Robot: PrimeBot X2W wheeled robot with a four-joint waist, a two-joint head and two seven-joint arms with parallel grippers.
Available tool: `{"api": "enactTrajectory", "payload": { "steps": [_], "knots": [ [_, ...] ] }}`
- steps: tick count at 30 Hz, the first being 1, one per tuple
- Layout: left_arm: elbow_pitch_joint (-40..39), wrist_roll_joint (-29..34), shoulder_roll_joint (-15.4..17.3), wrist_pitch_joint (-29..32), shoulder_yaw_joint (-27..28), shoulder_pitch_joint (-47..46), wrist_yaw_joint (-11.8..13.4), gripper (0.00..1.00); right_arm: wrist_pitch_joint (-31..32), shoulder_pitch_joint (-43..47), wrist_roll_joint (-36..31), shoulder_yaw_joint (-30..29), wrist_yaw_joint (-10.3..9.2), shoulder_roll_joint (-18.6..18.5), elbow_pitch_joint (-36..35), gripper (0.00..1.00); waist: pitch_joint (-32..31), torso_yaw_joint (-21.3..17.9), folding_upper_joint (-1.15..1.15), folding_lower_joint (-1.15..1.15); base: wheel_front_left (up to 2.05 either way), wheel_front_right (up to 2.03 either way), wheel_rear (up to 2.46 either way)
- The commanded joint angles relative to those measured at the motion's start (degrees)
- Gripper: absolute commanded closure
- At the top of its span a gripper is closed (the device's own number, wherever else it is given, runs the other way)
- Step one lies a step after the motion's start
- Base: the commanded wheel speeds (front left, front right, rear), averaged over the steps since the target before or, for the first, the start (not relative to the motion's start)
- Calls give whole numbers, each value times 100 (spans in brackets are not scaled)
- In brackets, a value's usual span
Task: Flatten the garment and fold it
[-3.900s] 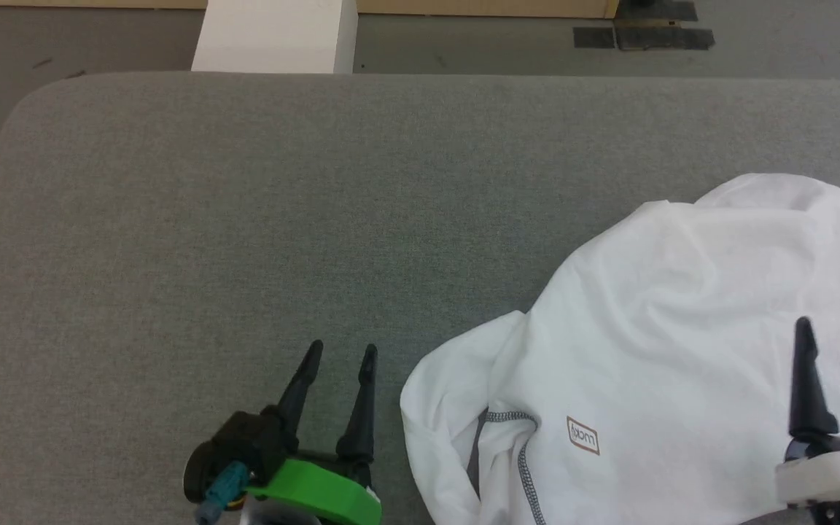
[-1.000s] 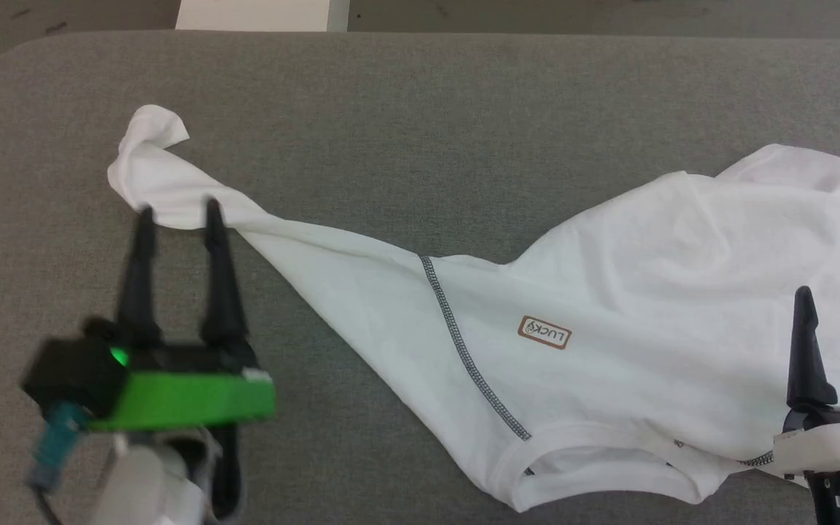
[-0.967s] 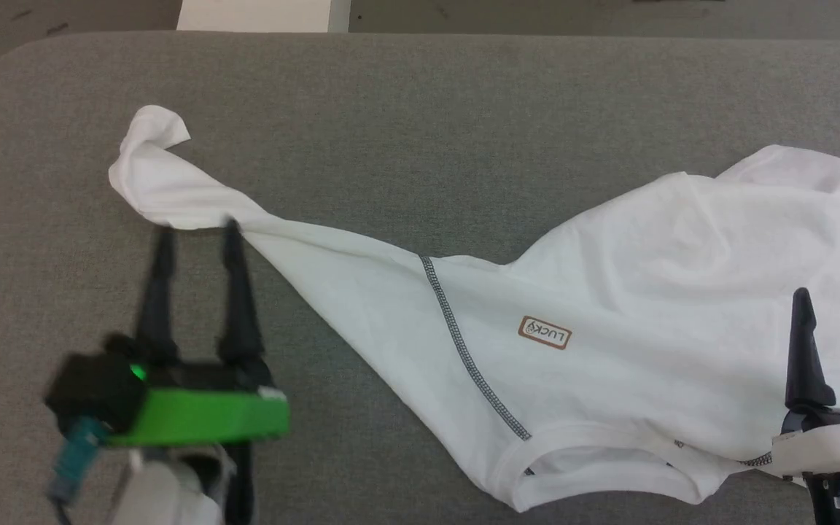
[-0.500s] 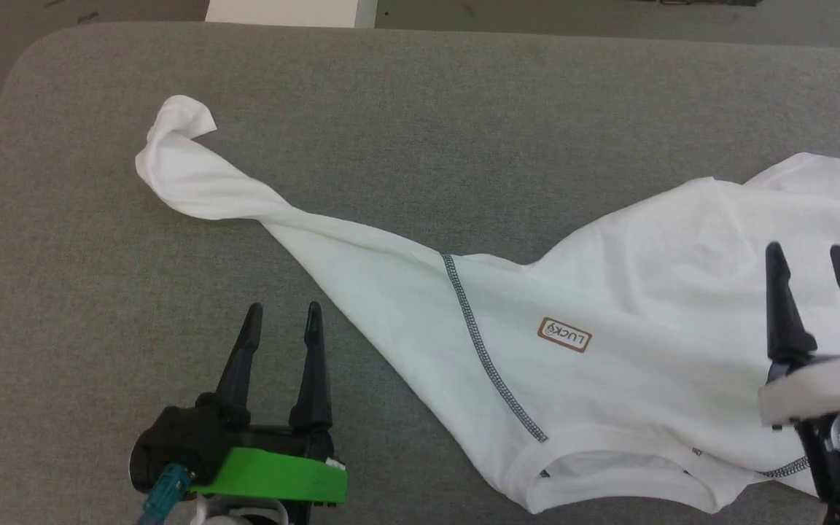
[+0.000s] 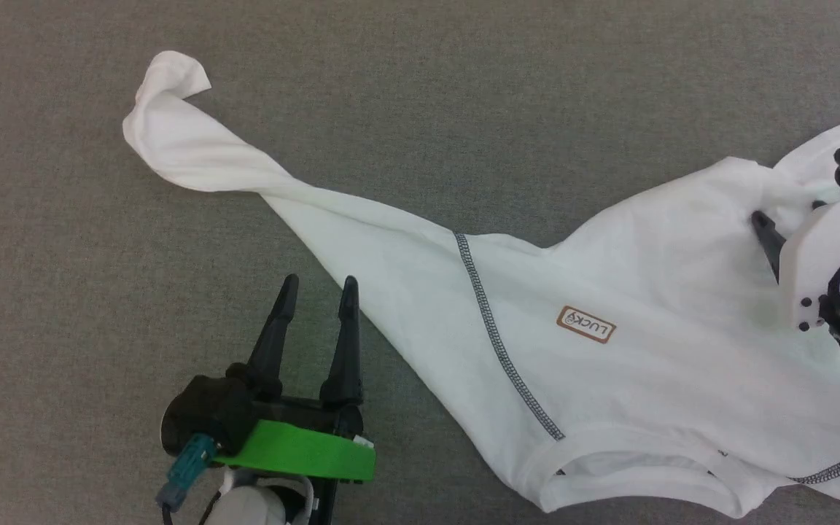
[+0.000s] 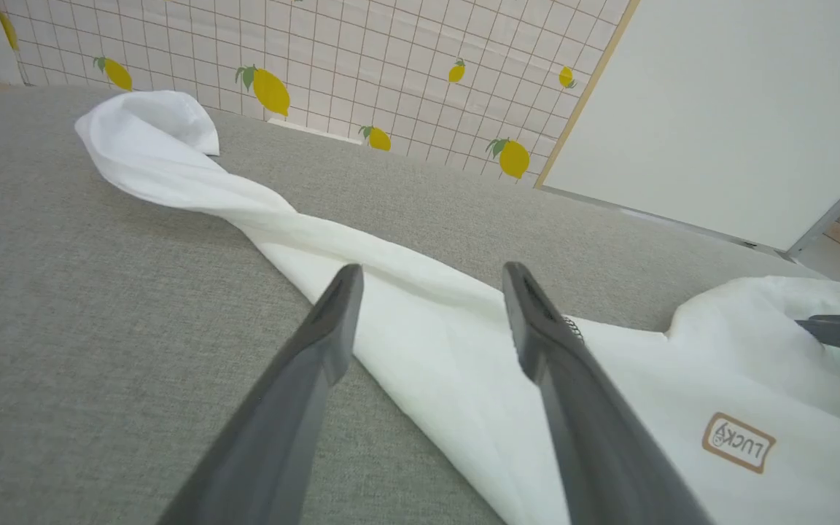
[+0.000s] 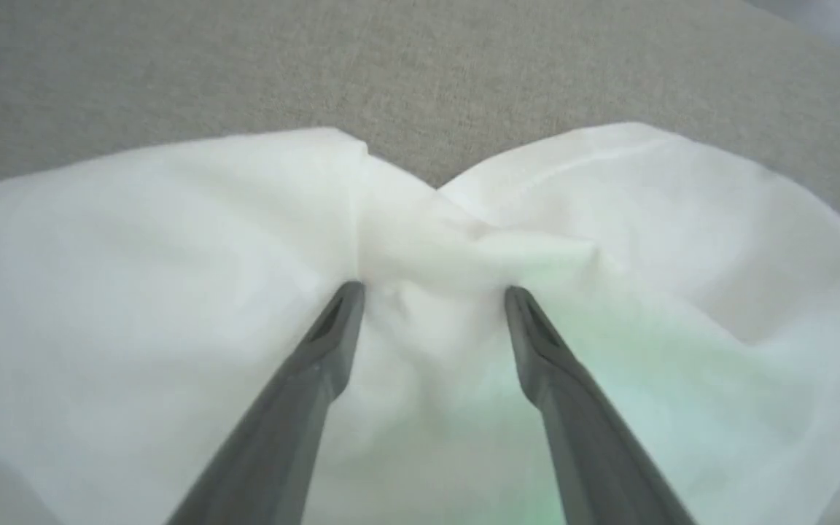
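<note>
— Left of the LUCKY patch (image 5: 585,324), why is the left claw (image 5: 319,281) spread, empty?
— Waiting, probably. Right of it the right claw (image 7: 432,290), also spread, straddles the garment's (image 5: 646,379) bunch on the counter (image 5: 464,87), likely to pinch.

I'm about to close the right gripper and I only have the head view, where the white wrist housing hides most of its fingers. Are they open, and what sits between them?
Observer: In the right wrist view the right gripper is open, with a bunched ridge of the garment between its fingertips.
Operator: Cloth past that ridge?
Observer: Just past it the fabric parts and the grey table shows.
Operator: Does the twisted end on the left lie flat?
Observer: No; the left wrist view, past the open left gripper, shows its tip standing up in a hollow curl.
</note>
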Motion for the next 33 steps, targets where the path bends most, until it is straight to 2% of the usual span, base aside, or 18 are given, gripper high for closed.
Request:
{"api": "enactTrajectory", "payload": {
  "steps": [1, 4, 6, 7, 8, 14, 22, 27, 33],
  "knots": [
    [24, -32, -18, -27, -30, -127, 18, 0, 161, -135, 43, 137, -10, -102, 180, 0, 119, 104, 0, 0, 0, 0, 0],
    [61, -88, -18, -27, -95, -203, 23, 0, 314, -237, 149, 277, -10, -173, 542, 0, 190, 188, 0, 0, 0, 0, 0],
    [84, -124, -18, -27, -132, -252, 24, 0, 267, -286, 154, 361, -10, -223, 719, 60, 220, 254, 0, 0, 0, 0, 0],
    [100, -150, -18, -27, -150, -272, 26, 0, 198, -317, 154, 358, -10, -236, 798, 84, 224, 289, 0, 0, 0, 0, 0],
    [108, -174, -19, -27, -157, -285, 32, 0, 133, -341, 130, 380, -10, -267, 839, 100, 221, 318, 0, 0, 0, 0, 0],
    [137, -283, -19, -27, -156, -262, 67, 0, -243, -756, 148, 696, -10, -511, 698, 100, 141, 469, 0, 0, 0, 0, 0],
    [118, -426, -19, -27, -325, -334, 95, 0, -707, -2213, 61, 1451, -10, -846, 501, 100, 304, 749, 0, 0, 0, 0, 0],
    [158, -514, -19, -27, -488, -449, 100, 0, -947, -3007, -148, 1777, -10, -756, 1012, 100, 524, 1034, 0, 0, 0, 0, 0],
    [214, -664, -19, -27, -757, -569, 122, 0, -1493, -3149, -479, 1809, -10, -638, 2046, 100, 713, 1425, 0, 0, 0, 0, 0]
  ]
}}
